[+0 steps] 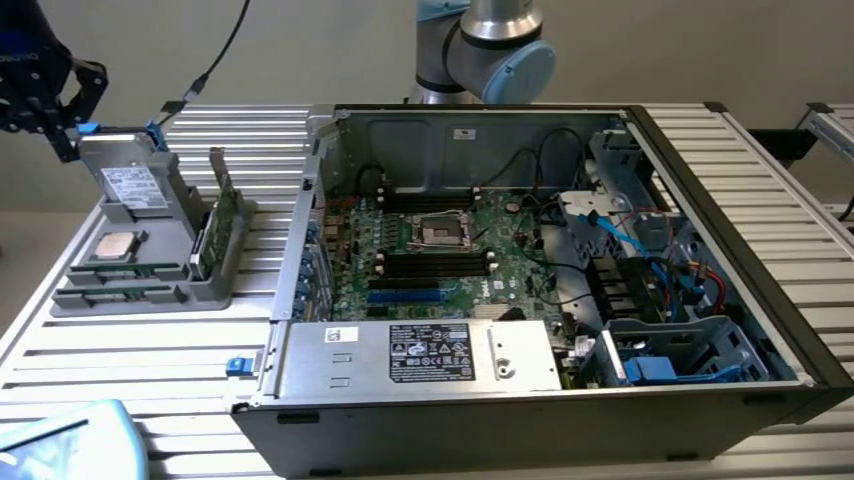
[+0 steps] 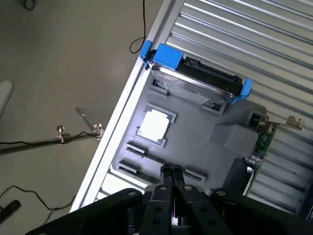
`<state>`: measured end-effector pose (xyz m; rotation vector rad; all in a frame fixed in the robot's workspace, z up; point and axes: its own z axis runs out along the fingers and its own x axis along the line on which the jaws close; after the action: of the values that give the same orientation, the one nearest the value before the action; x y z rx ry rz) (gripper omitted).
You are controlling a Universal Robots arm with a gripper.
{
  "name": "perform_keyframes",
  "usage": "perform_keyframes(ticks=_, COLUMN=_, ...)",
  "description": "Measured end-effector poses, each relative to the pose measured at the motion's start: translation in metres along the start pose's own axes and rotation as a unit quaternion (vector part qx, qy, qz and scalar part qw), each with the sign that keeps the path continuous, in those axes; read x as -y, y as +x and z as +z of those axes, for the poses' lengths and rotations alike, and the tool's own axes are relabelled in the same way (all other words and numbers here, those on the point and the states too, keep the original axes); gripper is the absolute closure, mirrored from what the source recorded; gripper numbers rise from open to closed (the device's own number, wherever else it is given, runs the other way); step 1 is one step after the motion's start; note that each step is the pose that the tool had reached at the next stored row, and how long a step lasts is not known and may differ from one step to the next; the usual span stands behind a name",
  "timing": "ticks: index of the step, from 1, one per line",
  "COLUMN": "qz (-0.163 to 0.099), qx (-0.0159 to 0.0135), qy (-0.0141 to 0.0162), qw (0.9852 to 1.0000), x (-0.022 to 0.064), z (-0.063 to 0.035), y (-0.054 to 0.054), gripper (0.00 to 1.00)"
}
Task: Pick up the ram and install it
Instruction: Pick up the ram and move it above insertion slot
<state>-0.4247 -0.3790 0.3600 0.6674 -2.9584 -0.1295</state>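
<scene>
Exterior view: a grey moulded plastic tray (image 1: 200, 290) sits on the ribbed aluminium surface (image 1: 147, 350), close to that surface's edge on the exterior view's left, with bare ribs in front of it. Just beside the tray, on the exterior view's right, stands the open black and steel computer case (image 1: 534, 420), whose side wall closes off that side. The ram (image 1: 124, 270), a long, thin green circuit-board stick, lies low in a groove near the tray's front, just in front of the square silver CPU chip (image 1: 118, 245). Its long axis runs from the exterior view's left to its right, along the tray's front edge. An upright green expansion card (image 1: 216, 230) stands past its right-hand end, and a silver hard drive (image 1: 134, 185) stands on edge behind the chip (nothing lies over the stick itself). The black gripper (image 1: 56, 115) hangs high above the tray, over the area of the ram and the chip.

Wrist view: the surface's edge runs diagonally beside the tray (image 2: 195, 142), with grey floor (image 2: 58, 73) and black cables beyond it. The gripper (image 2: 171, 170) has its jaws pressed together with nothing between them. Their tips overlap the line of the groove where the ram (image 2: 149, 155) shows as a thin strip slanting past the CPU chip (image 2: 154, 125). They are well above it. The hard drive (image 2: 200, 81), with blue tabs, lies beyond the chip, and the expansion card (image 2: 261, 139) is off to one side.
</scene>
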Motion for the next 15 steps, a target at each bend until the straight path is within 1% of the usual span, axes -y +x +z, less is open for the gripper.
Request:
perform_keyframes(ticks=2, qz=-0.018, qx=-0.0020, qy=0.0015, qw=0.9998, x=0.0002, z=0.0015, y=0.000, gripper=0.90)
perform_keyframes(ticks=4, qz=-0.036, qx=-0.0038, qy=0.0031, qw=0.9993, x=0.0003, z=0.0031, y=0.000, gripper=0.90)
perform_keyframes(ticks=6, qz=-0.054, qx=-0.0057, qy=0.0047, qw=0.9985, x=0.0005, z=0.0048, y=0.000, gripper=0.90)
perform_keyframes(ticks=8, qz=-0.072, qx=-0.0076, qy=0.0063, qw=0.9974, x=0.0007, z=0.0064, y=-0.001, gripper=0.90)
perform_keyframes(ticks=11, qz=-0.098, qx=-0.0096, qy=0.0089, qw=0.9951, x=0.0009, z=0.0088, y=-0.001, gripper=0.90)
perform_keyframes(ticks=13, qz=-0.117, qx=-0.0103, qy=0.0112, qw=0.9930, x=0.0011, z=0.0101, y=-0.001, gripper=0.90)
perform_keyframes(ticks=15, qz=-0.135, qx=-0.0107, qy=0.0137, qw=0.9907, x=0.0012, z=0.0112, y=-0.001, gripper=0.90)
